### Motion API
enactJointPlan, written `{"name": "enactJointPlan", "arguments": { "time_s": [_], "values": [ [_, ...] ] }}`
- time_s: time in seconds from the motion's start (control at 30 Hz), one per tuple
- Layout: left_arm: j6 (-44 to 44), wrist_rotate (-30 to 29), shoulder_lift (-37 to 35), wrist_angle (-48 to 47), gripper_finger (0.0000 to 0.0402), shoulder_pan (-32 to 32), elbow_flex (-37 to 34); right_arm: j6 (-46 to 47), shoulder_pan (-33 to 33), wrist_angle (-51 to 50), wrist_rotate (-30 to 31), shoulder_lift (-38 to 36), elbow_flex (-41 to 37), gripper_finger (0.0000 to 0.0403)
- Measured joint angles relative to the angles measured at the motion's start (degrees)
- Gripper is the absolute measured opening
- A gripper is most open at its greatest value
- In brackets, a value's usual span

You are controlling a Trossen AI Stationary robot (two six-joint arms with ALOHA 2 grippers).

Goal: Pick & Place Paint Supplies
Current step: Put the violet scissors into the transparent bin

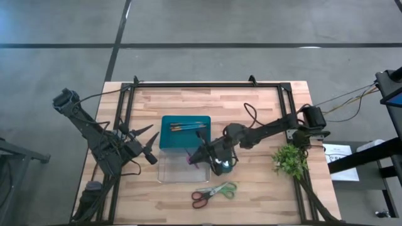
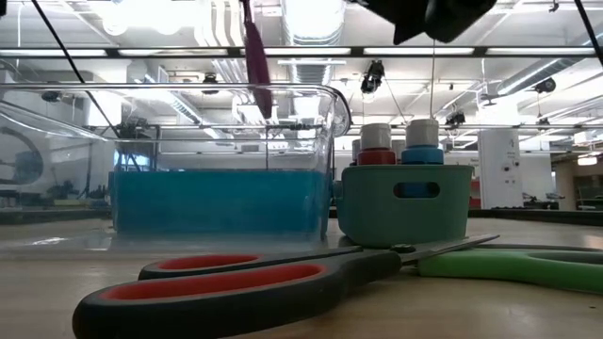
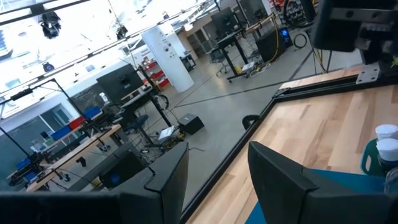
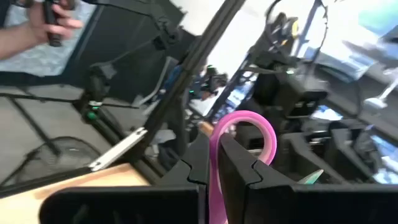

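Purple-handled scissors [image 4: 239, 149] hang clamped in the right tool [image 4: 214, 171] above the clear container [image 1: 182, 168].

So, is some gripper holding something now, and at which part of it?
The right gripper is shut on the purple scissors, gripping one handle loop, above the clear container. The left gripper is open and holds nothing.

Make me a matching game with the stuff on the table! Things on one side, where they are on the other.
Things:
1. red-and-green-handled scissors
2. thin stick-like brushes
3. purple-handled scissors
4. white-capped paint bottles

Places:
A. in the small round teal cup
B. pinched in the right claw
C. flat on the wooden table
D. in the teal tray

Pairs: 1-C, 2-D, 3-B, 4-A
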Motion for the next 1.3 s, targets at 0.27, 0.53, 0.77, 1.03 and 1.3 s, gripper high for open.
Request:
{"name": "enactJointPlan", "arguments": {
  "time_s": [0.27, 0.53, 0.77, 1.03, 1.3],
  "values": [
    [0.02, 0.00, 0.00, 0.02, 0.0173, 0.00, -0.02, 1.03, -0.06, -2.00, -1.45, 3.12, 1.90, 0.0008],
    [0.02, 0.00, 0.00, 0.02, 0.0173, 0.00, 0.00, 2.54, 0.15, -2.40, -1.65, 5.25, 2.74, 0.0008],
    [0.07, 0.01, 0.00, 0.02, 0.0173, 0.00, -0.01, 2.99, 1.08, -3.71, -1.67, 4.75, 2.61, 0.0008],
    [0.05, 0.00, 0.00, 0.02, 0.0173, 0.00, 0.00, 4.20, 0.79, -4.79, -1.13, 7.03, 2.91, 0.0008],
    [0.04, 0.00, 0.00, 0.02, 0.0173, 0.00, 0.00, 5.11, 0.01, -5.02, -1.27, 10.83, 5.52, 0.0008]
  ]
}}
